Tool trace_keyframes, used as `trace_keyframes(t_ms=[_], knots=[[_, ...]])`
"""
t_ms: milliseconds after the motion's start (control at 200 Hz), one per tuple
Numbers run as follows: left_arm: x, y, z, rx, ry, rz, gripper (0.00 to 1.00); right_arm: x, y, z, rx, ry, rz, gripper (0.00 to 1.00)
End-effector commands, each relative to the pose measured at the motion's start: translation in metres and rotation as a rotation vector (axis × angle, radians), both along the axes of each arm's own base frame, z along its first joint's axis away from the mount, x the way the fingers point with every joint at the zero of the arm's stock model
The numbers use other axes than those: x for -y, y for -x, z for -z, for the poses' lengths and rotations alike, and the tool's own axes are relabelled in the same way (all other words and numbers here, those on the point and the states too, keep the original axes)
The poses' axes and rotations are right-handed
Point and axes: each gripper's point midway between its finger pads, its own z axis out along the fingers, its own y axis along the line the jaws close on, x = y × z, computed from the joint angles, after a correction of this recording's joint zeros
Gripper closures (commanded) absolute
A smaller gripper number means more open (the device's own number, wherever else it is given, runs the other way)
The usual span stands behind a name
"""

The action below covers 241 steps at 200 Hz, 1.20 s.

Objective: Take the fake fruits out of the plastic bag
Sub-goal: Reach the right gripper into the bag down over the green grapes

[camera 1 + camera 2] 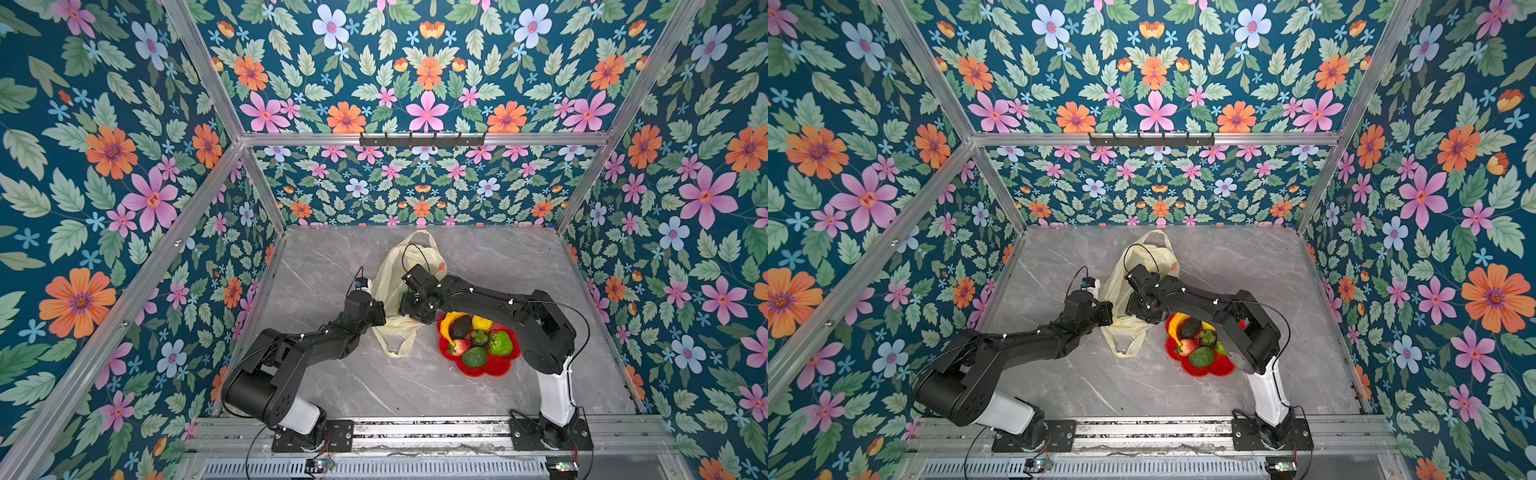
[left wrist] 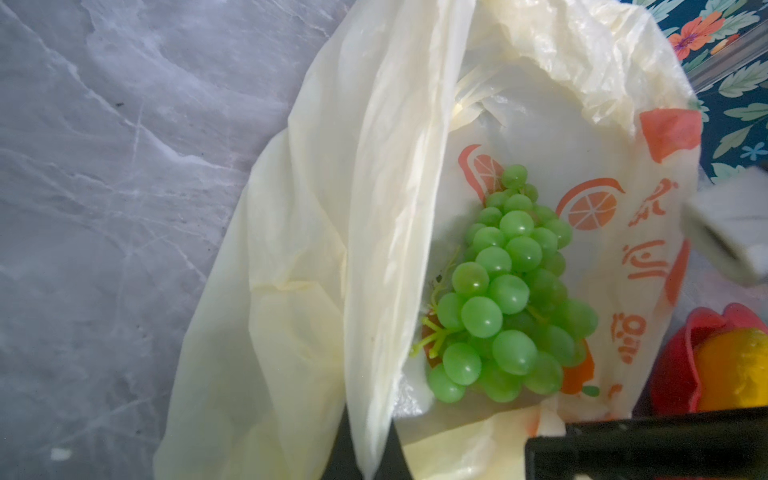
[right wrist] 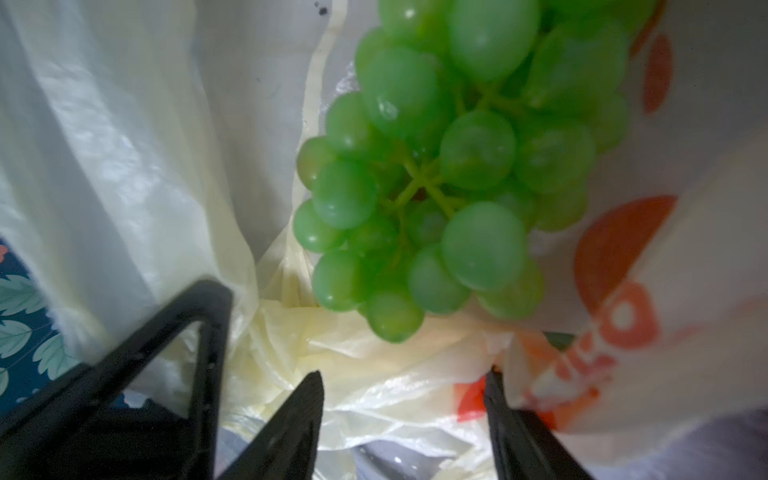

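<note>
one fruit left in the bag afaict: the green grape bunch lies inside the plastic bag, close to its mouth, on the printed lower wall. the other fake fruits, banana, lemon, strawberry etc, are piled on the red plate just beside the bag, so the job looks nearly done imo.

left gripper is clamped tight on the upper edge of the bag's mouth, holding that flap up and off the grapes. makes sense, the film is thin & floppy and would otherwise drape over the fruit and block the way in.

right gripper is poked into the opening w/ jaws apart, nothing between them. grapes sit just ahead of the tips, not touching as far as i can tell. prob next move: ease fwd and close around the bunch.

risk: pinching the bag's bottom layer along w/ the grapes, then the whole bag drags toward the plate.
</note>
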Motion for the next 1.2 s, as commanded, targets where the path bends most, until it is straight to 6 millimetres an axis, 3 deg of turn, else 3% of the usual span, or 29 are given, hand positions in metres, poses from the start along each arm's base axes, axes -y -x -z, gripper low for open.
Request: trace_keyframes(t_ms=[0, 170, 360, 500, 865, 1200], knots=[[-0.003, 0.011, 0.008, -0.043, 0.009, -0.005, 1.00, 0.000, -0.006, -0.001, 0.021, 0.014, 0.002, 0.38], [-0.009, 0.017, 0.012, -0.048, -0.008, -0.014, 1.00, 0.011, -0.014, -0.002, 0.031, 0.029, 0.030, 0.38], [0.000, 0.014, 0.008, -0.027, 0.019, 0.021, 1.00, 0.017, -0.027, -0.004, 0.034, 0.030, 0.060, 0.35], [0.000, 0.016, 0.011, -0.034, 0.009, 0.021, 1.00, 0.018, -0.034, -0.018, 0.072, 0.020, 0.063, 0.35], [0.001, 0.013, 0.010, -0.025, 0.014, 0.016, 1.00, 0.012, -0.023, -0.032, 0.092, 0.031, 0.032, 0.37], [0.001, 0.015, 0.003, 0.001, 0.025, 0.023, 1.00, 0.015, -0.030, -0.014, 0.058, 0.090, 0.070, 0.33]])
